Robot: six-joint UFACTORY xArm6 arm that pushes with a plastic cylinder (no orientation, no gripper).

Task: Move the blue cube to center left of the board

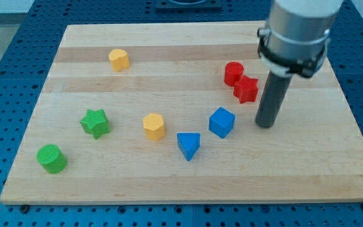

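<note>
The blue cube sits on the wooden board, right of centre. My tip stands on the board to the right of the blue cube, a short gap apart from it. A blue triangular block lies just to the lower left of the cube. The red star block is just above and left of my rod.
A red cylinder touches the red star's upper left. A yellow hexagonal block sits near the centre, another yellow one at the upper left. A green star and a green cylinder sit at the left.
</note>
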